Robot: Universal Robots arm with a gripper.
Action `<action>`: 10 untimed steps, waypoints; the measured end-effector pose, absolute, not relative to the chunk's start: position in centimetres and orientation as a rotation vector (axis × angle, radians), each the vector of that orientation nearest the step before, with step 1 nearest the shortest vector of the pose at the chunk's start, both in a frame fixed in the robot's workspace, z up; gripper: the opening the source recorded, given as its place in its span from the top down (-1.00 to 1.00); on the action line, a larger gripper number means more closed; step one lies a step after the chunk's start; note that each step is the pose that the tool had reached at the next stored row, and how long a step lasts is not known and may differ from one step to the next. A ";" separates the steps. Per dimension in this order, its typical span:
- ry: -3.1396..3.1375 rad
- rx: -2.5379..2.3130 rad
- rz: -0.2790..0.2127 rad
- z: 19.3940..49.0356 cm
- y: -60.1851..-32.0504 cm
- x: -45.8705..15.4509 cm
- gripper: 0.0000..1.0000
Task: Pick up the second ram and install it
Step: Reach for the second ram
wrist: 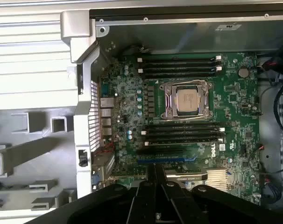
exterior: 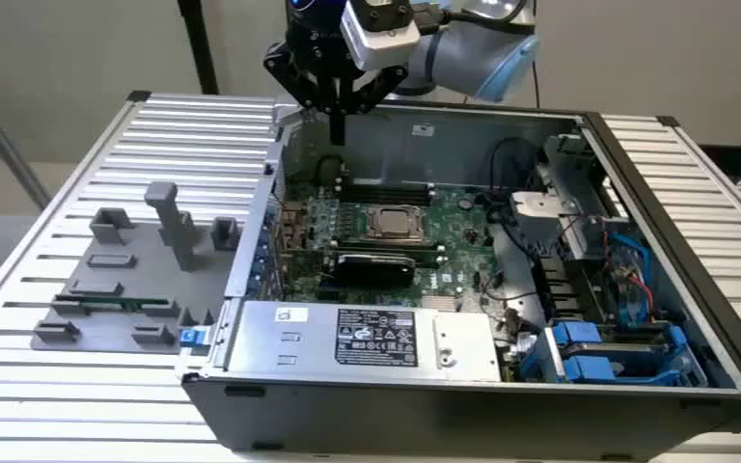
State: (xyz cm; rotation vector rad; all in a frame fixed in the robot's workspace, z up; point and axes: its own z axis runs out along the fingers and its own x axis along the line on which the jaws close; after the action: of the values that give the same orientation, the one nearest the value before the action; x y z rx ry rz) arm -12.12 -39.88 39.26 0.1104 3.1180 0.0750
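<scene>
We see the gripper point(exterior: 337, 130) hanging over the back edge of the open computer case point(exterior: 474, 420), above the green main board point(exterior: 461, 207). Its two fingers are drawn together to a narrow point, and the wrist view shows the same thing: the gripper point(wrist: 155, 170) has no more than a thin line between the fingers. We make out nothing green or stick-like between them, so we judge it to be empty.

The second ram point(exterior: 113, 303) appears to be the thin green stick lying flat in the grey tray point(exterior: 126, 280), which sits on the slatted table point(exterior: 36, 405) at the exterior view's left of the case. It is well apart from the gripper.

On the main board, the wrist view shows two groups of long dark memory slots, one group point(wrist: 179, 65) on one side of the processor socket point(wrist: 187, 99) and the other point(wrist: 183, 133) on the opposite side. We cannot tell whether any slot already holds a stick.

As we read it, the task is at its start. The stick is not yet picked up, so the grasp, the carry to the case and the seating in a slot are all left to do.
</scene>
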 end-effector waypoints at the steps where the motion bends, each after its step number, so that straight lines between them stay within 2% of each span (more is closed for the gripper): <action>1: 3.118 0.110 0.075 39.3 -39.9 -12.1 1.00; 10: 3.118 0.110 0.075 39.3 -39.9 -12.1 1.00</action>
State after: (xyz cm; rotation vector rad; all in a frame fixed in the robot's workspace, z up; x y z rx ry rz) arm -12.12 -39.88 39.26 0.1104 3.1180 0.0750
